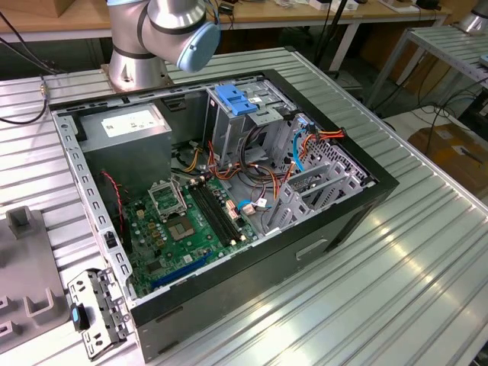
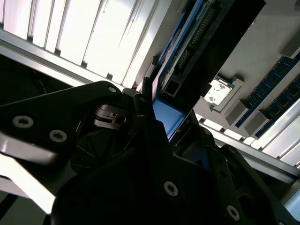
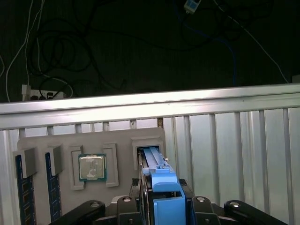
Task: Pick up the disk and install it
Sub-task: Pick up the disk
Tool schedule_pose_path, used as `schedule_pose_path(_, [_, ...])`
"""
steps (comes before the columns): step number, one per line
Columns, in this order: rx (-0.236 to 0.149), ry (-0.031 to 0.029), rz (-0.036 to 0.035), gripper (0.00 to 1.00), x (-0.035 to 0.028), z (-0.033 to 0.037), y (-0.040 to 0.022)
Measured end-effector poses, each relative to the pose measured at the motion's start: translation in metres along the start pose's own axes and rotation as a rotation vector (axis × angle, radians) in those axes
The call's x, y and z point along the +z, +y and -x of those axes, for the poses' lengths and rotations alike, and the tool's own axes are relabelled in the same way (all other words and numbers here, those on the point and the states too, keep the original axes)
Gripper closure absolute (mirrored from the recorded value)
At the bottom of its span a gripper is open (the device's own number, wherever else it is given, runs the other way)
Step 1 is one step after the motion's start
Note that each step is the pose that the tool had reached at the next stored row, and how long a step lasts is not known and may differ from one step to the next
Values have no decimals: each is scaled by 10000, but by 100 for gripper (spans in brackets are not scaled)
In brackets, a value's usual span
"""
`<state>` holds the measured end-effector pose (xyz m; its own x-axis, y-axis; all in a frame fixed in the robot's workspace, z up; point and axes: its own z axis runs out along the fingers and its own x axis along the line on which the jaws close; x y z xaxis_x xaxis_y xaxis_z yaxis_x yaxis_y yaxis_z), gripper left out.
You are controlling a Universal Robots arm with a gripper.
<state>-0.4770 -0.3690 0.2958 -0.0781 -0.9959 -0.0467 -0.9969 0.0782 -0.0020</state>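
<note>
The disk stands on edge in a slot of a grey parts tray; its bright blue carrier rails face the camera in the first wrist view. My gripper sits over its near end, with a black finger tight against each blue side and no gap showing. In the second wrist view the same blue face of the disk is wedged between the dark fingers. The open computer case lies on the ribbed metal table in the exterior view, with the arm's base behind it.
The tray also holds a processor chip and upright memory sticks. Beyond it the table edge drops to a dark floor with cables. Inside the case stand a grey drive cage with a blue latch, a green motherboard and cable bundles.
</note>
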Motion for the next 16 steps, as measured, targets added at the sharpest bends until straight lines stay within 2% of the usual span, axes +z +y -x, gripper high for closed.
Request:
schedule_pose_path(9, [1,1,0,56,1,0,1])
schedule_pose_path(11, [1,3,0,58,1,0,1])
schedule_pose_path(12, [1,5,-1,62,1,0,1])
schedule_pose_path(16, [1,12,-1,63,1,1,1])
